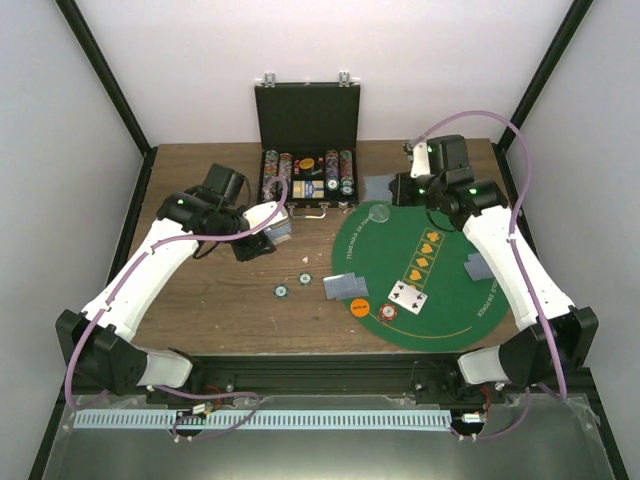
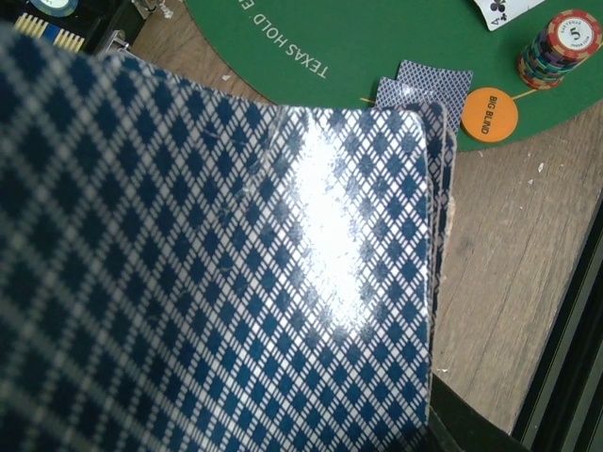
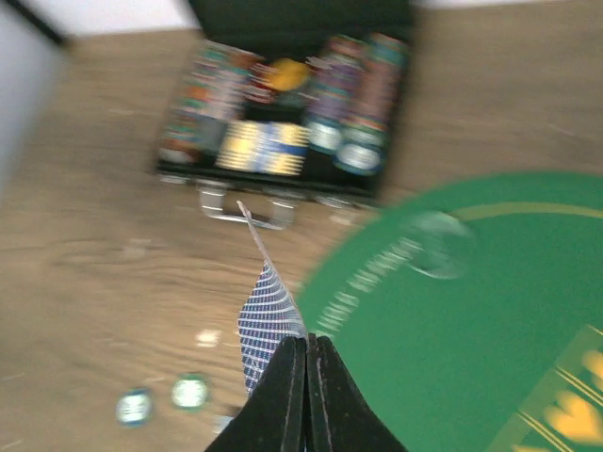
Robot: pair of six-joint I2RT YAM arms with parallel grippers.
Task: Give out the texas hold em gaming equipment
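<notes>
**Dealing One Card from the Deck**

The right gripper (image 3: 306,350) is clenched on a single card (image 3: 267,315). The card is pinched by its lower edge and seen almost edge-on, and this view is blurred. The left gripper (image 1: 274,228) grasps the deck (image 2: 236,282) above bare wood, just in front of the open case (image 1: 308,150). The deck fills the left wrist view and hides the fingers.

Procedure (judged):
1. Carry the card over the mat (image 1: 455,315).
2. Lower it flat and face down at a seat without cards.
3. Release only once the card touches the felt. A thin card held by one edge may swing or slip.
4. Hold the deck level so that its top cards do not fan off.

Surroundings:
- A face-down pair (image 2: 424,89) lies at the mat's left edge.
- The orange button (image 2: 489,113) and a chip stack (image 2: 561,47) sit just beside the pair. Do not set the card on any of these.
- Two teal chips (image 1: 283,291) lie on the wood, clear of the mat.
- A clear disc (image 1: 378,212) rests at the mat's far edge, in the likely path. Pass above it.
</notes>
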